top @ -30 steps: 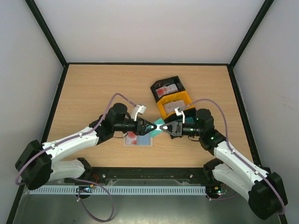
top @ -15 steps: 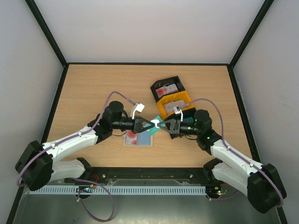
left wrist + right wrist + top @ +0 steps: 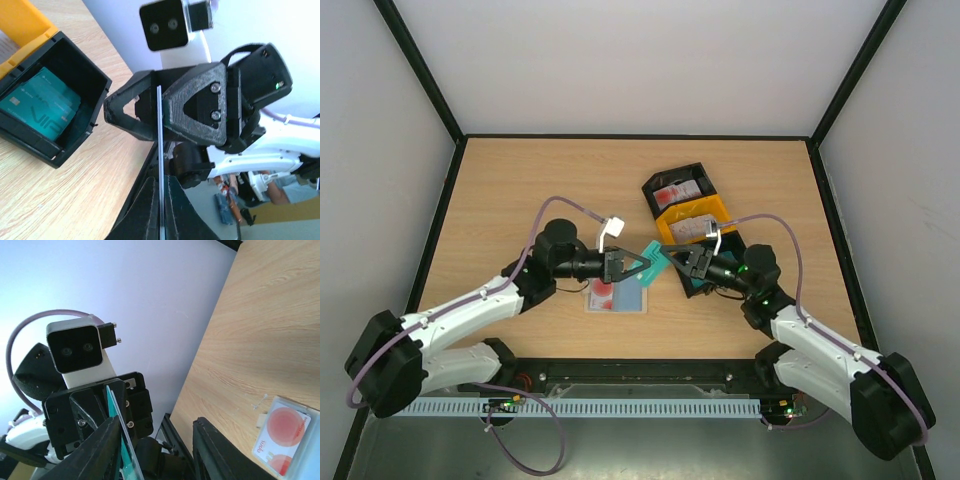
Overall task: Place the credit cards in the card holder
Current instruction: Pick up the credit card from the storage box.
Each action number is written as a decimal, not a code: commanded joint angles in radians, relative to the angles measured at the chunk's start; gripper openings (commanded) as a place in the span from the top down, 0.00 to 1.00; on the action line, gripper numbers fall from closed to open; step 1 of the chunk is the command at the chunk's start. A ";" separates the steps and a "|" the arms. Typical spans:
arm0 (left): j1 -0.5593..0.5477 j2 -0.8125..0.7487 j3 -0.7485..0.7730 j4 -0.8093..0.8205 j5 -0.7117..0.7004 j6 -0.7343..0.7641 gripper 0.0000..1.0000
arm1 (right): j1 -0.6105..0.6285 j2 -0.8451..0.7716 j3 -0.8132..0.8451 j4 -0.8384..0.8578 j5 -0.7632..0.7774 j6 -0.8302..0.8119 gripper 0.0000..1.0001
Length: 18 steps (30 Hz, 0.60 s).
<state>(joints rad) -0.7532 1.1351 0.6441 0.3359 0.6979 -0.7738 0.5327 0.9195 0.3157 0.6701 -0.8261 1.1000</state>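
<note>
Left tool [image 3: 641,266] grips the teal credit card [image 3: 657,262], right tool [image 3: 678,263] open just beside its far end

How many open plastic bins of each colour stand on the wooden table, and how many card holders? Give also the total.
Black open plastic bins: 2
Orange open plastic bin: 1
Pale flat folding card holder: 1
Total: 4
</note>
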 commanded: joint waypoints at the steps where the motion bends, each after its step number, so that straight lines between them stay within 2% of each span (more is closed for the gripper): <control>1: 0.004 -0.034 -0.013 0.115 -0.054 -0.129 0.97 | 0.017 -0.048 -0.040 0.104 0.061 0.041 0.62; 4: 0.013 -0.044 -0.026 0.173 -0.081 -0.215 0.97 | 0.023 -0.092 -0.071 0.174 0.095 0.078 0.60; 7: 0.018 -0.053 -0.034 0.222 -0.087 -0.260 0.98 | 0.024 -0.124 -0.082 0.172 0.120 0.092 0.60; 11: 0.018 -0.056 -0.032 0.240 -0.077 -0.278 0.97 | 0.024 -0.126 -0.077 0.150 0.129 0.095 0.60; 18: 0.018 -0.055 -0.037 0.261 -0.046 -0.277 0.97 | 0.028 -0.073 -0.045 0.146 0.105 0.094 0.68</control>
<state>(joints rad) -0.7403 1.0969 0.6197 0.5411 0.6292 -1.0412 0.5518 0.8261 0.2440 0.7765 -0.7162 1.1946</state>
